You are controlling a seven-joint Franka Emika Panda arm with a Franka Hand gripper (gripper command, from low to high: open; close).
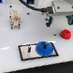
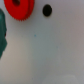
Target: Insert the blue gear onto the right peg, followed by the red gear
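While my claw (image 1: 50,21) hangs spread and empty over the white table (image 1: 8,46), nothing is pinched.

Blue gear (image 1: 43,48) sits on the black-bordered plate (image 1: 25,53), around a dark peg; red gear (image 1: 65,33) lies apart, toward the exterior view's right. No writing is readable; a dark hole (image 2: 47,10) marks the surface beside it.

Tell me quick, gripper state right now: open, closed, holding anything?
Gripper: open and empty, raised above the table. The red gear lies loose on the table; the blue gear sits on the plate.
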